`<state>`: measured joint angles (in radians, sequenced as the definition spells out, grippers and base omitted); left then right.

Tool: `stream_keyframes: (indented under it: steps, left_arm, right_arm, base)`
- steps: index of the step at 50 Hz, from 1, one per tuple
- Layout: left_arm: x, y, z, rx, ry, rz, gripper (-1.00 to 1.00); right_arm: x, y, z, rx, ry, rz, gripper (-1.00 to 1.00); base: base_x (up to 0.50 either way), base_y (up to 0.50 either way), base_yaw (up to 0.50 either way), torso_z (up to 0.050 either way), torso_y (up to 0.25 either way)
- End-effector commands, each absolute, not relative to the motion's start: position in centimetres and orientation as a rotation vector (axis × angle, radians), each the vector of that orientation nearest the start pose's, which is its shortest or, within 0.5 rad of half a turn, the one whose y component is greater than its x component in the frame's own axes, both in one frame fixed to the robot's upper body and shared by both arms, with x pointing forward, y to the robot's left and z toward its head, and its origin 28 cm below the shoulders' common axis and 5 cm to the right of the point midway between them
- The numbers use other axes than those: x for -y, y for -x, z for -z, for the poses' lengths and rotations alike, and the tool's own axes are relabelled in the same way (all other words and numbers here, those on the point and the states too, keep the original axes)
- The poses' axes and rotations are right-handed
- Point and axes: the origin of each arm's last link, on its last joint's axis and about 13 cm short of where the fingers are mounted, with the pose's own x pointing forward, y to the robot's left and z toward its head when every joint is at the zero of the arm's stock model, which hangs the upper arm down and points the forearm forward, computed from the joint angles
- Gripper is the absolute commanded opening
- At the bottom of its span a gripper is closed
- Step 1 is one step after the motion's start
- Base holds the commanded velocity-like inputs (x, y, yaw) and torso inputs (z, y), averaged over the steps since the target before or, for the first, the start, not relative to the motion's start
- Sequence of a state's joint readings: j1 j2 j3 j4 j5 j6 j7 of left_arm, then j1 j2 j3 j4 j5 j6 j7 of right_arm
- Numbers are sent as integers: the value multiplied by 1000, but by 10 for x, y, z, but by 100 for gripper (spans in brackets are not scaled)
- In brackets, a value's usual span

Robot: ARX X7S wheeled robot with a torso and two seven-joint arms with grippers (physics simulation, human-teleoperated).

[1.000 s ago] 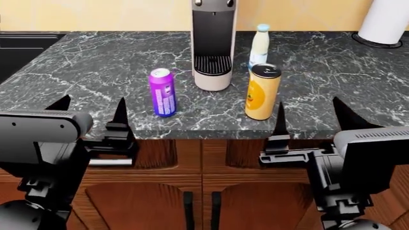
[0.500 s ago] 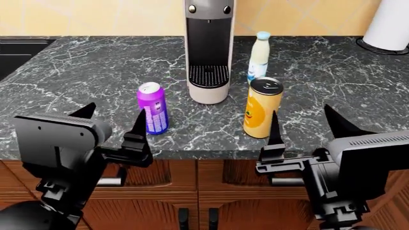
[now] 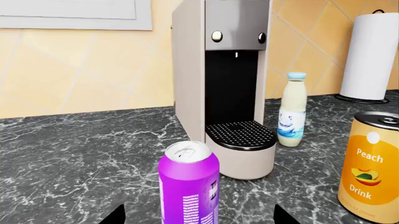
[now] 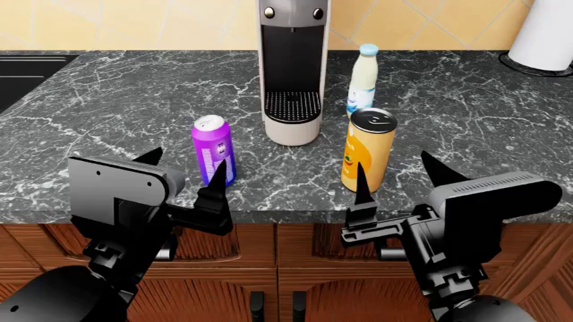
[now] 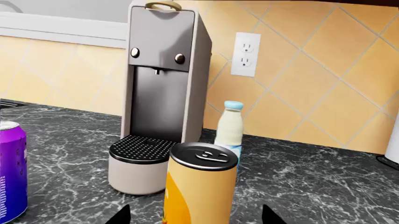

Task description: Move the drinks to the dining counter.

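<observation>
We hold both arms at the near edge of the dark grey veined marble table. Our left claw stands with its jaws spread, empty, lined up with the purple soda can with silver top, which rises upright between the two fingertips in the left wrist view. Our right claw is likewise spread and empty, just before the taller orange-yellow can labelled "Peach Drink", seen centred in the right wrist view. Between the cans stands a beige-and-black coffee machine. The slim milky-white bottle with light blue cap stands upright behind the orange can, beside the machine. A white paper-towel roll occupies the far right corner.
</observation>
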<state>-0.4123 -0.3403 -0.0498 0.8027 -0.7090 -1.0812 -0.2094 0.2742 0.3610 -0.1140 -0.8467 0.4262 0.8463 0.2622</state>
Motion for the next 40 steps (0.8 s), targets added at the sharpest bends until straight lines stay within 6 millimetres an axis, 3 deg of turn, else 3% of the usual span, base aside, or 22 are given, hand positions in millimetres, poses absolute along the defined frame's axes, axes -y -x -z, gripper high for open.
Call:
stream_keyframes:
  steps: [1,26,40]
  left_arm:
    - [-225,-215,-188,58,-1,273,100]
    - [-228,-214,-185,56,2,266,100]
    - [-227,-216,-183,51,4,269,100]
  right_arm:
    - [111,-218,-168,154,98,-144,100]
    - [114,-266,-168,81,66,-174,100]
    - [114,-274,-163,38,52,-217,100]
  base:
    - [0,0,0,0,0]
    - [0,0,0,0,0]
    - [0,0,0,0,0]
